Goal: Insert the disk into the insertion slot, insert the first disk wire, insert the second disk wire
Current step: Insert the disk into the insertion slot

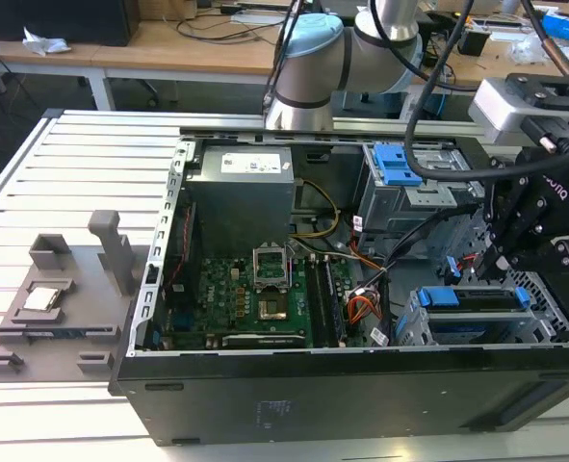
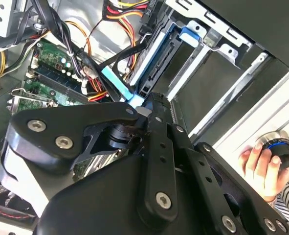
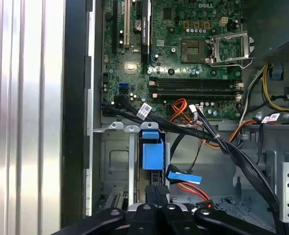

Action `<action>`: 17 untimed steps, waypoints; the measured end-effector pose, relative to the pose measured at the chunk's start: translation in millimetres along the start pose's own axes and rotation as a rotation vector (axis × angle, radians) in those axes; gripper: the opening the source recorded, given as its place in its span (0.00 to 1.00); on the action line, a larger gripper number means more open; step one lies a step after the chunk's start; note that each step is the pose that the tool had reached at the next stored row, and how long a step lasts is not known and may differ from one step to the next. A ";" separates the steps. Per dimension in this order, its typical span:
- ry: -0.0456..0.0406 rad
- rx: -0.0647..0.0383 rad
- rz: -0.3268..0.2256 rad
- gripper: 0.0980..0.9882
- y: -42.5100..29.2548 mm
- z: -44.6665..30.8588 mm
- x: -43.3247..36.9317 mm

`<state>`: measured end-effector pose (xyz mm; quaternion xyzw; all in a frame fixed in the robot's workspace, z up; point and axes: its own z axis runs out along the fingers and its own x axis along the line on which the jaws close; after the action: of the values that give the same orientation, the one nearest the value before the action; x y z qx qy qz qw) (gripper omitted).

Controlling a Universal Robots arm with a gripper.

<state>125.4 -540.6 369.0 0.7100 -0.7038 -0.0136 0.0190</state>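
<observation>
Exterior view: gripper [image 1: 499, 258], seemingly clenched, hangs just above the disk's [image 1: 472, 327] edge in the slot [image 1: 409, 325], wires [image 1: 361, 308] nearby.

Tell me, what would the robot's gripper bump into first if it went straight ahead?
Probably the disk: its blue frame sits right ahead of the gripper in the first wrist view. The gap between them is hard to judge.
</observation>
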 end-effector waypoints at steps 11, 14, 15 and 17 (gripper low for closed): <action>0.0004 -0.003 0.000 0.01 -14.9 16.3 -0.7; 0.0005 -0.004 0.000 0.01 -16.7 16.3 -1.0; 0.0006 -0.004 0.000 0.01 -16.8 16.2 -0.9; 0.0005 -0.004 0.000 0.01 -17.0 16.3 -0.9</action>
<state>141.6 -539.7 352.0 0.7101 -0.7036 -0.0147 0.0204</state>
